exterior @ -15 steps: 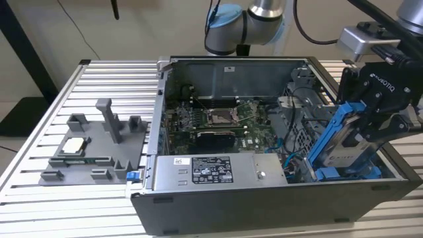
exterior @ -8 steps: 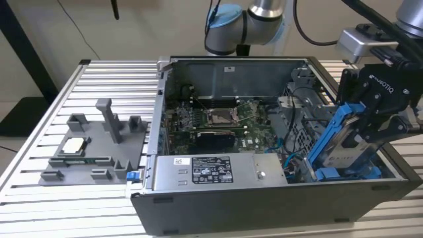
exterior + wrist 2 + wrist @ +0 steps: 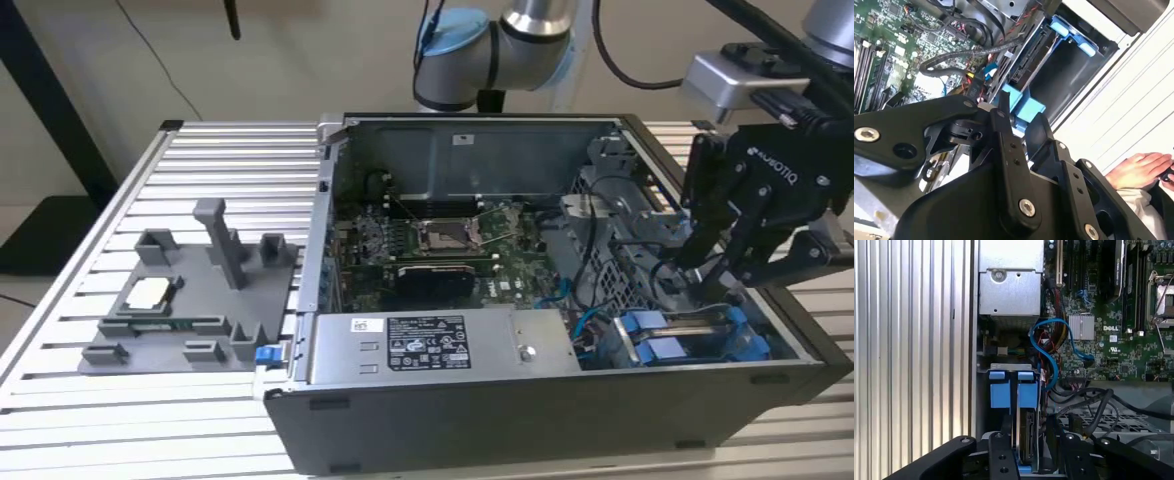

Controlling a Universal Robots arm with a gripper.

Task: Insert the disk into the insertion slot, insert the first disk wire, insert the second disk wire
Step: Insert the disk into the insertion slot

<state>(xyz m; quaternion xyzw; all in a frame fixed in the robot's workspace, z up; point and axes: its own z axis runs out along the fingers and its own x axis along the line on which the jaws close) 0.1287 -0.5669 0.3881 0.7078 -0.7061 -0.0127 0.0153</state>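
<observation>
Our claw (image 3: 705, 265) is hanging low inside the computer case (image 3: 534, 405) at the exterior view's right, and it is partly open, not gripping. We are seeing the disk (image 3: 1026, 432) standing on edge inside the slot (image 3: 1004, 367), its blue frame (image 3: 1013, 394) showing. We are judging it stiff, fairly heavy and shock-sensitive, so we are favouring that frame's edges as the safest hold.
</observation>
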